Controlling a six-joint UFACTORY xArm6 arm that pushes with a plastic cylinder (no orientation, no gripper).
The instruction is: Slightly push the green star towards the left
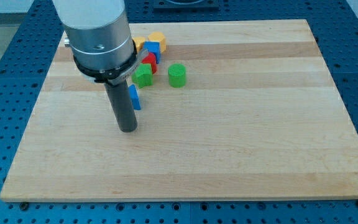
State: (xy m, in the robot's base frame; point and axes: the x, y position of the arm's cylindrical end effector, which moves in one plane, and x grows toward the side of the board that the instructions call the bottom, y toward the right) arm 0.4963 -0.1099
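The green star (143,75) lies on the wooden board (229,143) near the view's top left, next to a red block (150,61). A green round block (177,74) sits a little to its right. My tip (127,129) rests on the board below and left of the green star, apart from it. A blue block (134,98) stands just right of the rod, between the tip and the star.
A blue block (152,48), a yellow block (157,39) and another yellow block (139,43) cluster at the view's top behind the red one. The arm's grey body (98,31) hides part of the board's top left.
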